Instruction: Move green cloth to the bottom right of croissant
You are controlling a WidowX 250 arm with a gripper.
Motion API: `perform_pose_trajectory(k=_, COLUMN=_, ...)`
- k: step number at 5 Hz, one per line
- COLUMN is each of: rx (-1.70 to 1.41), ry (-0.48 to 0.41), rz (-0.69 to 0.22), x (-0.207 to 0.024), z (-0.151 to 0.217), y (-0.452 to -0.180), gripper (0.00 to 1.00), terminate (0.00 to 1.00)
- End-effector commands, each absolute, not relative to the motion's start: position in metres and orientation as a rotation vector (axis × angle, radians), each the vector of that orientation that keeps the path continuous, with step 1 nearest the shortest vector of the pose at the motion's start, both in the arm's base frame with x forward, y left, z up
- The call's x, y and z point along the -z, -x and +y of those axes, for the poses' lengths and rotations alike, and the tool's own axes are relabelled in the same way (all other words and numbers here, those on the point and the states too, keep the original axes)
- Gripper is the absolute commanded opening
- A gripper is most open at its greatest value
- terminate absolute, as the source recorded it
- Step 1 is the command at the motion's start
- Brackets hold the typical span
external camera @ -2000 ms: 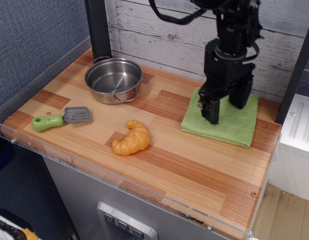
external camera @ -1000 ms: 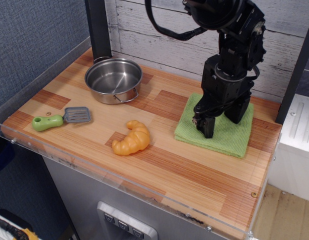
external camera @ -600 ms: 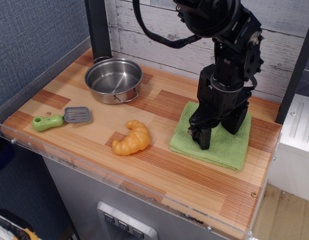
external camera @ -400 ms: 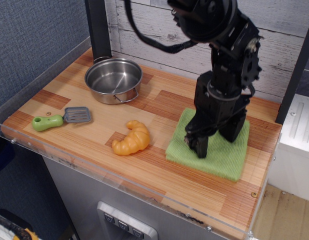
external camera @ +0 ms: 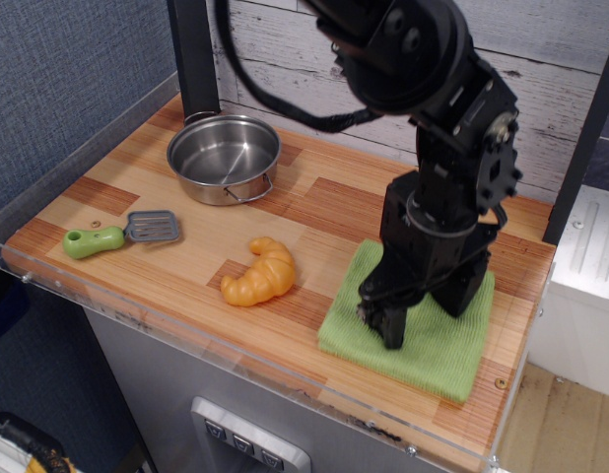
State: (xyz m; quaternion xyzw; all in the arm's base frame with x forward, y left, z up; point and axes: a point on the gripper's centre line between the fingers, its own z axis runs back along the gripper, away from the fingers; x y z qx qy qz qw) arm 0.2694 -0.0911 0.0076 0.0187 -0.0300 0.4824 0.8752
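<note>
The green cloth point(external camera: 438, 363) lies flat on the wooden table near the front right corner. The orange-yellow croissant point(external camera: 257, 274) lies to its left, a short gap from the cloth's left edge. My black gripper point(external camera: 423, 313) stands on the cloth from above. Its fingertips point(external camera: 388, 327) press into the cloth's upper middle, and the wide gap between them shows cloth. The arm hides the cloth's far edge.
A steel pot point(external camera: 224, 158) stands at the back left. A green-handled grey spatula point(external camera: 117, 235) lies at the left front. A clear acrylic rim point(external camera: 285, 379) runs along the table's front edge. A black post point(external camera: 194, 54) rises behind the pot.
My gripper and the green cloth have slid together from the back right toward the front edge and a little left. The croissant, the pot and the spatula have not moved.
</note>
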Motion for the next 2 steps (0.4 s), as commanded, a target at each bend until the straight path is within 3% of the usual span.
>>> perform_pose_trajectory(k=1, rx=-0.972, ry=-0.085, rz=-0.079, x=-0.0195, z=-0.0908, y=-0.2315, gripper=1.00, terminate=0.00)
perform_pose_trajectory(k=2, rx=-0.980, ry=-0.069, rz=-0.074, x=-0.0185, z=-0.0911, y=-0.2319, gripper=1.00, terminate=0.00)
